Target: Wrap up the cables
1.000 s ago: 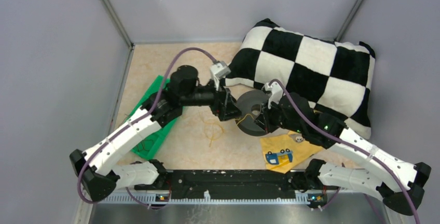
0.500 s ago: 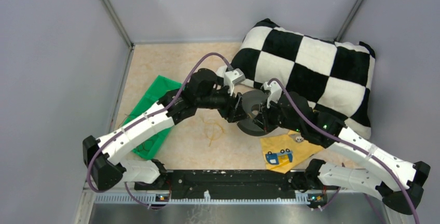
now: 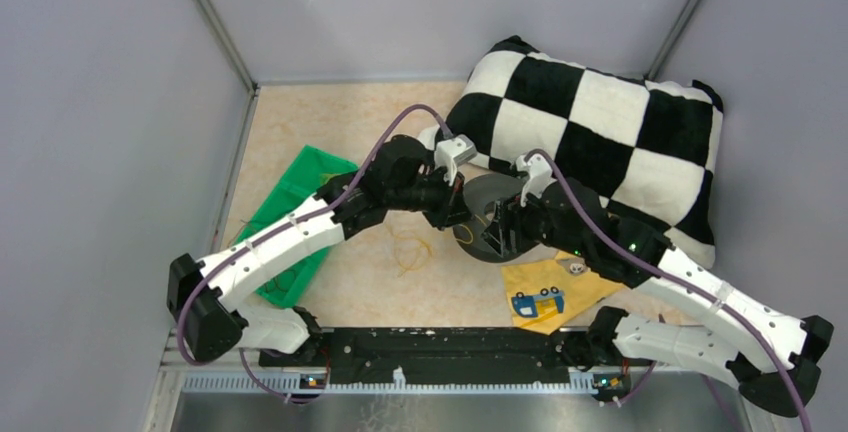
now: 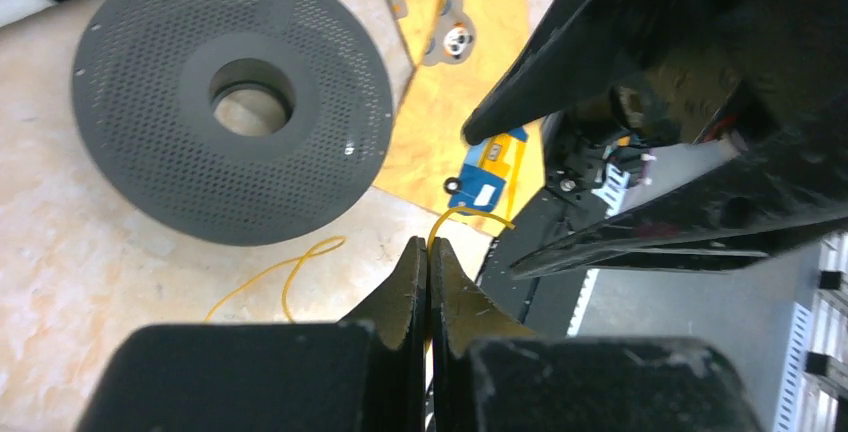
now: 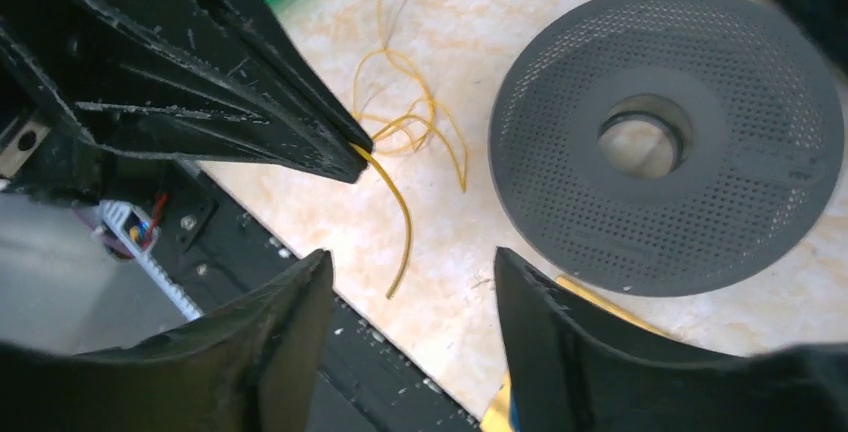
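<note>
The cable is a thin yellow wire; its loose loops (image 3: 410, 249) lie on the beige table left of the black perforated spool (image 3: 497, 202). My left gripper (image 4: 428, 244) is shut on the wire, and a short curved end (image 4: 470, 214) sticks out past its tips. In the right wrist view that end (image 5: 402, 227) hangs from the left gripper's fingertips (image 5: 345, 157), with the loops (image 5: 410, 117) behind and the spool (image 5: 665, 142) lying flat to the right. My right gripper (image 5: 410, 257) is open just below the wire end and holds nothing. Both grippers meet at the spool's left edge (image 3: 475, 227).
A black-and-white checkered pillow (image 3: 600, 142) fills the back right. A green tray (image 3: 300, 202) lies under the left arm. Near the front right, a yellow sheet (image 3: 545, 282) carries a small printed blue truck (image 3: 538, 302). A black rail (image 3: 440, 347) runs along the near edge.
My left arm came down a little and its gripper shut on the wire. My right gripper, shut before, has opened and let go.
</note>
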You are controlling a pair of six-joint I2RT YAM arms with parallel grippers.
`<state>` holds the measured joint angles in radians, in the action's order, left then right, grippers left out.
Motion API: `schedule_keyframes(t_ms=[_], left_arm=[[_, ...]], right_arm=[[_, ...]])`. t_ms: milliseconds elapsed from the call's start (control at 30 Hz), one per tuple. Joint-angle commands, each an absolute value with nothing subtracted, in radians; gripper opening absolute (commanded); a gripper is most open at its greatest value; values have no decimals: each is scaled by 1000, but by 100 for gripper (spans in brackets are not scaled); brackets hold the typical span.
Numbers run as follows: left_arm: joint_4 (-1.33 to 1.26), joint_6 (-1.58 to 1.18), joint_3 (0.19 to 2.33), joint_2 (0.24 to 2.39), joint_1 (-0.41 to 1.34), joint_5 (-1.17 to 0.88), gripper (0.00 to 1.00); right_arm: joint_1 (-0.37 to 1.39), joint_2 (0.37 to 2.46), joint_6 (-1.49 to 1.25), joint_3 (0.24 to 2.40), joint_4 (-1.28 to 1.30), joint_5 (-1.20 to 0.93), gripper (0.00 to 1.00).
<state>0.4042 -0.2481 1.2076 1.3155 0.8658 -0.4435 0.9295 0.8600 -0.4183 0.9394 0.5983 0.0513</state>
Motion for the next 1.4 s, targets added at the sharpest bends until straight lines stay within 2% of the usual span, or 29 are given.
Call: schedule_keyframes(t_ms=[0,33,100,167,333,500,667,833,1000,1267,1367], left_arm=[[374,-266,1174,1247,867,-252,0],[367,-287,1162,1227,867,-193,0],[329,-308,1124,1165,867,-115,0],[249,-338,1062,1097,867,-70,0],[-78,-431,833,939,867,-21,0],[-212,-404,726,934,868,-81,0],[-363,-367,637,935,870,-113,0],[-388,-356,616,925,870,-120,0],[-363,-351,625,920,870,-131,0],[-312,-350,649,925,870,-148,0],[-280,-336,662,931,870,-156,0]], right_arm=[[936,803,-495,967,619,213,78],[936,778,-519,958,619,257,84],[933,700,-579,915,594,349,86],[934,588,-677,850,544,429,86],[934,417,-943,620,264,400,82],[934,503,-1167,517,0,258,80],[937,621,-1212,496,-156,183,79],[939,665,-1206,479,-209,196,70],[939,722,-1116,510,-192,169,68],[939,776,-1108,493,-257,143,42],[938,764,-1109,481,-266,155,38]])
